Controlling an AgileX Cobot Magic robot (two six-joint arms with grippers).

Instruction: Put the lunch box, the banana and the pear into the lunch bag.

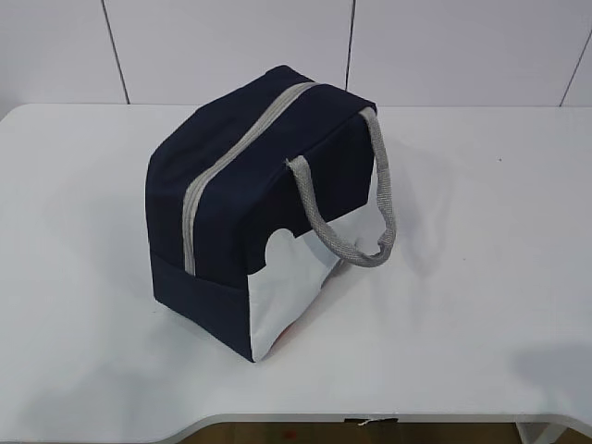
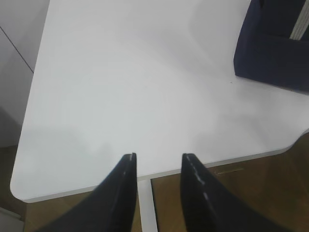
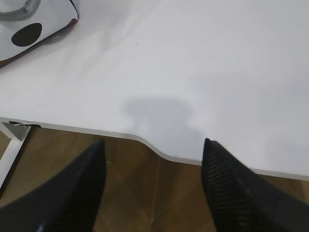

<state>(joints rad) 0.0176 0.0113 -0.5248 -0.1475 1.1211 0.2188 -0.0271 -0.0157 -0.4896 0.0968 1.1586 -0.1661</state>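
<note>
The navy-blue lunch bag [image 1: 254, 208] stands in the middle of the white table [image 1: 481, 296], its grey zipper [image 1: 222, 176] shut and a grey handle [image 1: 365, 222] hanging on its right side. A corner of it shows in the left wrist view [image 2: 273, 50] and its white lower panel in the right wrist view [image 3: 34, 24]. The lunch box, the banana and the pear are out of view. My left gripper [image 2: 158, 157] is open and empty above the table's front left edge. My right gripper [image 3: 152, 142] is open and empty above the front right edge. Neither gripper shows in the exterior view.
The table's front edge [image 3: 164, 154] has a curved notch with brown floor [image 3: 145, 193] below. A white table leg [image 2: 145, 203] stands under the left front edge. A white panelled wall [image 1: 231, 46] is behind the table.
</note>
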